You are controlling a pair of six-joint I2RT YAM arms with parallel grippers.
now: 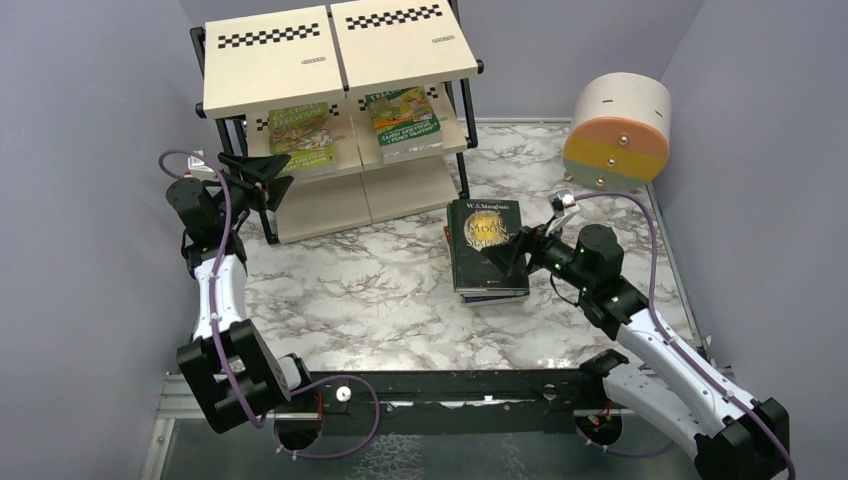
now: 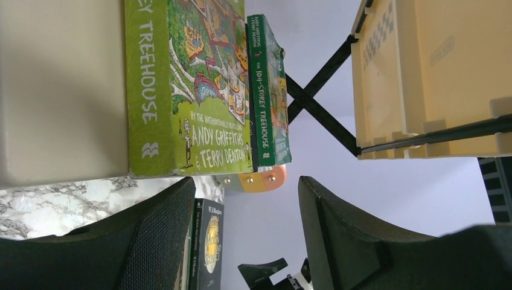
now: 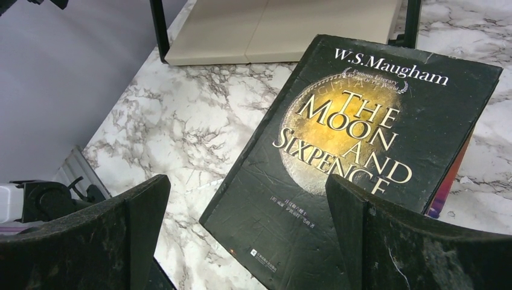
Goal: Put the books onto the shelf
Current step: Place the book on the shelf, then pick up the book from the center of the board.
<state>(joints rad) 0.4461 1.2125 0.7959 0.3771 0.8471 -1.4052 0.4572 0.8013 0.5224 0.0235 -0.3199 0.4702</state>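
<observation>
Looming black in the foreground, my right gripper hovers spread to its widest and holds nothing. It sits just above the black Maugham paperback, which tops the stack of books on the marble table, right beside the shelf. A lime Treehouse book and a darker green Treehouse volume already lie on the middle board. My left gripper hangs beside the shelf's left post, jaws roughly half apart and empty. I judge the paperback light but floppy, with a slick, glossy cover. Lying flat, it offers no face to pinch, so I would take it by one long edge, across its thickness.
</observation>
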